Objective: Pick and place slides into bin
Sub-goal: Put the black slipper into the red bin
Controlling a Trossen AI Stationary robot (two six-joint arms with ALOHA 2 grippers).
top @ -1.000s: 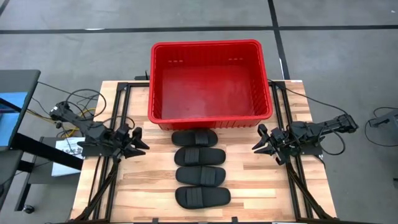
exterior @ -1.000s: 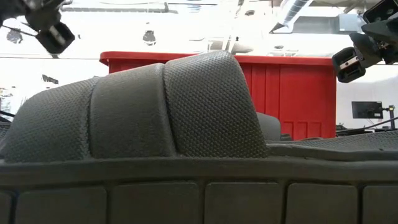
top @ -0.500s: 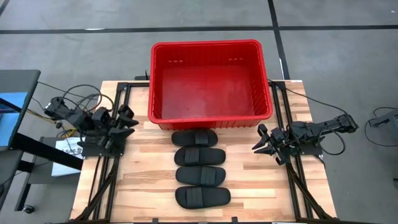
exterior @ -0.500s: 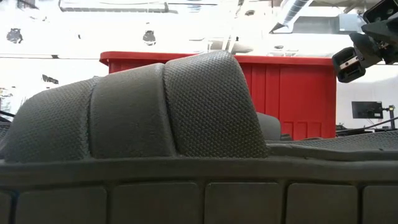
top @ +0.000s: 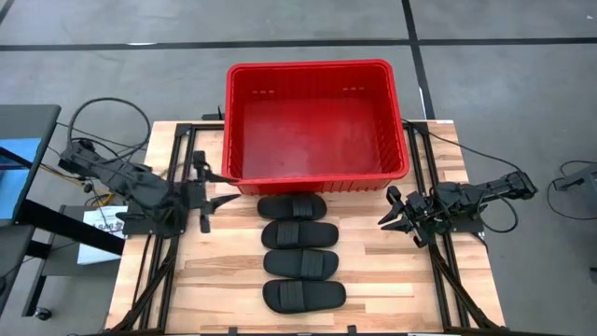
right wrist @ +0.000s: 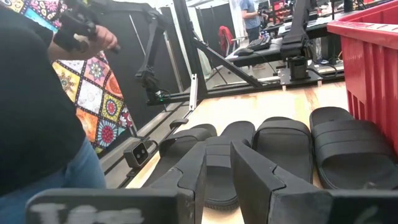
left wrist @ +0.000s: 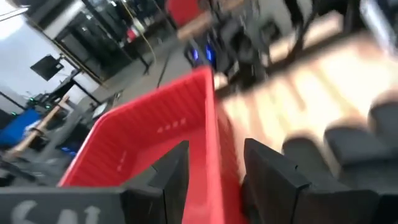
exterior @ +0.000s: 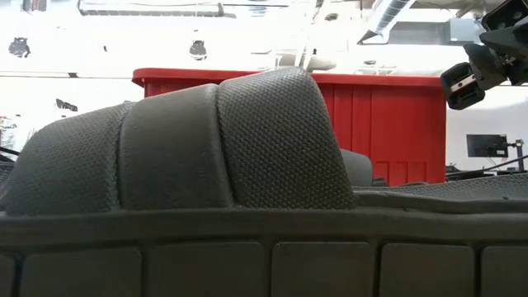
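Four black slides lie sole down in a column on the wooden table, from the one nearest the bin (top: 292, 206) through two middle ones (top: 298, 233) (top: 299, 263) to the nearest one (top: 303, 296), whose strap fills the low view (exterior: 181, 140). The red bin (top: 317, 121) stands at the far edge. My left gripper (top: 233, 187) is open by the bin's near left corner, left of the farthest slide; its wrist view (left wrist: 216, 146) shows the bin wall (left wrist: 155, 124) ahead. My right gripper (top: 384, 209) is open right of the slides, facing them (right wrist: 219, 146).
Black frame rails (top: 173, 271) run along the table's left and right sides. A person in a black top (right wrist: 37, 112) stands beyond the table's near side, hand raised. Bare wood (top: 229, 252) lies left and right of the slide column.
My left gripper has swung first toward the far edge, then toward the table's right, turning until its fingers point at the bin's near left corner and the farthest slide. It has left the low view. The slides and bin have stayed where they were.
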